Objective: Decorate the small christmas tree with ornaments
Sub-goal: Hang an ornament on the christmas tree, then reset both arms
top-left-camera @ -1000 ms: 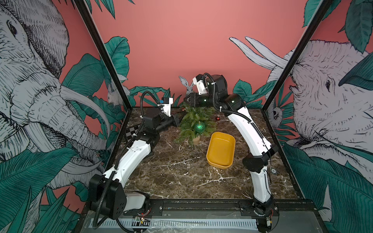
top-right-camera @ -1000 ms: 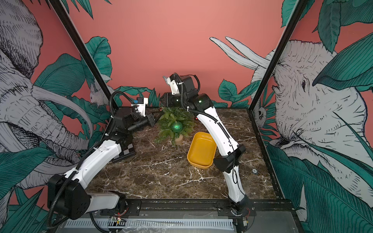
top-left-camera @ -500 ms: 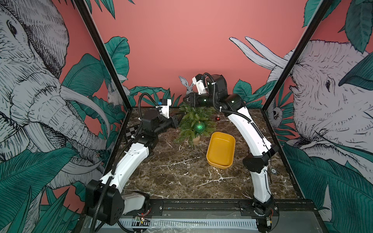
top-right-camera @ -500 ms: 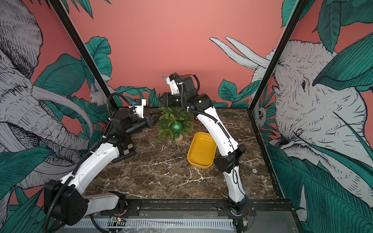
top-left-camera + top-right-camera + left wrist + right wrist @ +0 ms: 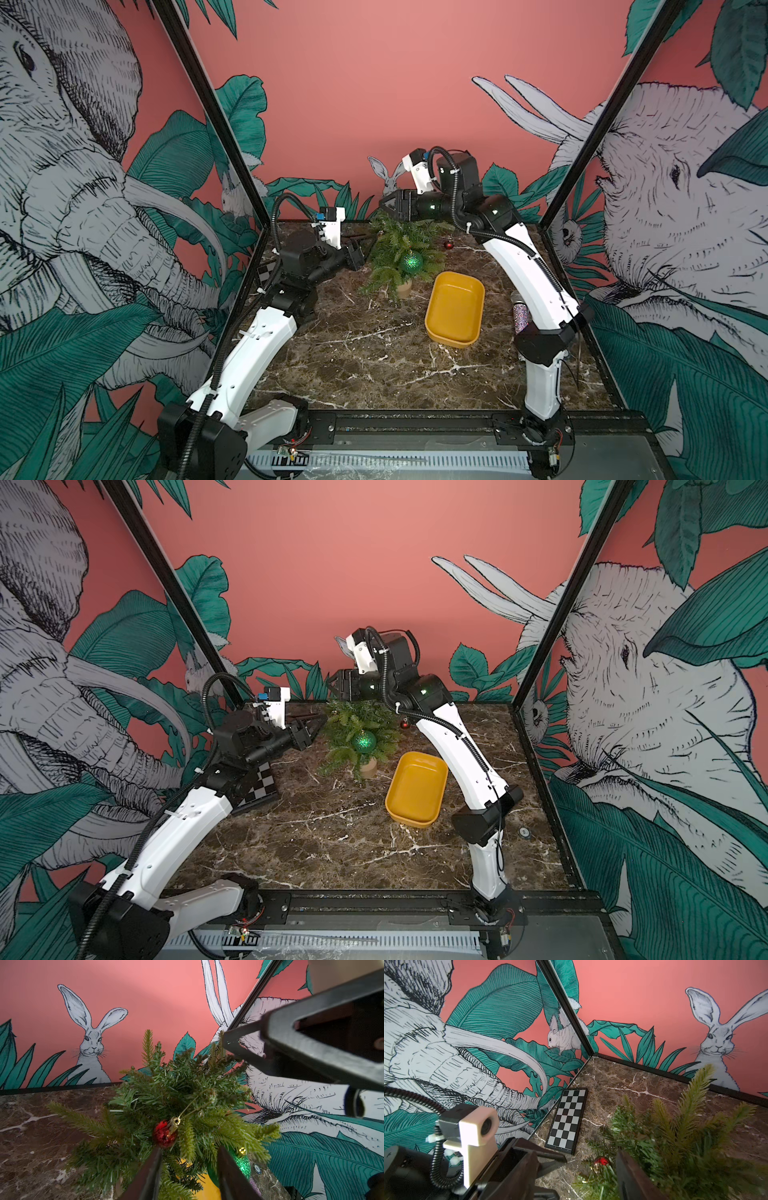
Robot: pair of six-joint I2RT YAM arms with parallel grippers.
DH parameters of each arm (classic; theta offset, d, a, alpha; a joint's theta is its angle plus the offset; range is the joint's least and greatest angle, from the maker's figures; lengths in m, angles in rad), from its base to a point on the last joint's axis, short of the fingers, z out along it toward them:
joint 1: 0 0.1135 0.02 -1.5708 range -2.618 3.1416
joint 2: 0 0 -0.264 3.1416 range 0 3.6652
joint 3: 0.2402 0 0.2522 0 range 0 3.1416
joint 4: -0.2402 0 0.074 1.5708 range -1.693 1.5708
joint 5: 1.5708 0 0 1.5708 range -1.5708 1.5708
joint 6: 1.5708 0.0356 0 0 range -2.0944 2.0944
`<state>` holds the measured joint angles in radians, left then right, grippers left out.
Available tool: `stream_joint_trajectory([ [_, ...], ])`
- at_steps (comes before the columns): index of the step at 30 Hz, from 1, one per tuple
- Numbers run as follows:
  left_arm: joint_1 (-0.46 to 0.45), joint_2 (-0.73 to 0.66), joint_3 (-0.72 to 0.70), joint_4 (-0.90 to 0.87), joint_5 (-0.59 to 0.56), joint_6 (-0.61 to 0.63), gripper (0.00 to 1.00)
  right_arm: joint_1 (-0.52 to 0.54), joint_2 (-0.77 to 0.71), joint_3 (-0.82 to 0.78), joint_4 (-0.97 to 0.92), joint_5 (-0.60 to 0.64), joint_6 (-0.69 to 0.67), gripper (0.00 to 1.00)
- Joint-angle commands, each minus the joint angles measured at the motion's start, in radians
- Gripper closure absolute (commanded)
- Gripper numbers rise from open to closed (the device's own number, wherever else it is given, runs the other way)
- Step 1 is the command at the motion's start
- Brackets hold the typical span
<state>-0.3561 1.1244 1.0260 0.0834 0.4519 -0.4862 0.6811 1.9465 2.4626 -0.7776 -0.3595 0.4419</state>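
Left gripper [image 5: 189,1149], right gripper [image 5: 384,204]: both parted, empty, close at small green feathery tree [image 5: 166,1088]. Retreat may snag thin gold string [image 5: 191,1106], pull small shiny red ball [image 5: 164,1134] off.

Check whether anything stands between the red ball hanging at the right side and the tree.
Nothing visible does. The red ball hangs at the right side of the small christmas tree, with the yellow tray nearer the camera, off that line.
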Motion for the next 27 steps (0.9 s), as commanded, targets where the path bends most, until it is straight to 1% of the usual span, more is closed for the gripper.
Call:
stream_joint_trajectory([
  [1, 0.006, -0.039, 0.006, -0.064, 0.018, 0.008, 0.51, 0.008, -0.109, -0.078, 0.052, 0.017, -0.031, 0.3],
  [2, 0.006, -0.038, 0.015, -0.081, 0.04, 0.008, 0.49, 0.008, -0.142, -0.125, 0.064, 0.023, -0.035, 0.02],
  [5, 0.002, -0.045, 0.034, -0.128, 0.086, 0.003, 0.41, 0.008, -0.247, -0.271, 0.115, 0.037, -0.03, 0.01],
  [8, -0.014, -0.059, 0.042, -0.176, 0.09, 0.014, 0.34, 0.006, -0.336, -0.419, 0.149, 0.049, -0.025, 0.01],
  [9, -0.019, -0.063, 0.048, -0.195, 0.088, 0.019, 0.3, 0.006, -0.39, -0.459, 0.156, 0.053, -0.025, 0.01],
  [10, -0.027, -0.064, 0.052, -0.213, 0.085, 0.024, 0.01, 0.005, -0.421, -0.504, 0.157, 0.057, -0.025, 0.01],
  [15, -0.066, -0.06, 0.081, -0.29, 0.068, 0.048, 0.0, -0.016, -0.554, -0.708, 0.158, 0.058, -0.019, 0.01],
  [19, -0.106, -0.05, 0.104, -0.353, 0.025, 0.069, 0.0, -0.048, -0.656, -0.856, 0.16, 0.056, -0.016, 0.01],
  [24, -0.145, -0.039, 0.106, -0.406, -0.008, 0.075, 0.0, -0.07, -0.75, -0.977, 0.162, 0.036, -0.016, 0.01],
  [27, -0.161, -0.058, 0.089, -0.434, -0.043, 0.075, 0.0, -0.08, -0.81, -1.064, 0.166, 0.043, -0.026, 0.01],
])
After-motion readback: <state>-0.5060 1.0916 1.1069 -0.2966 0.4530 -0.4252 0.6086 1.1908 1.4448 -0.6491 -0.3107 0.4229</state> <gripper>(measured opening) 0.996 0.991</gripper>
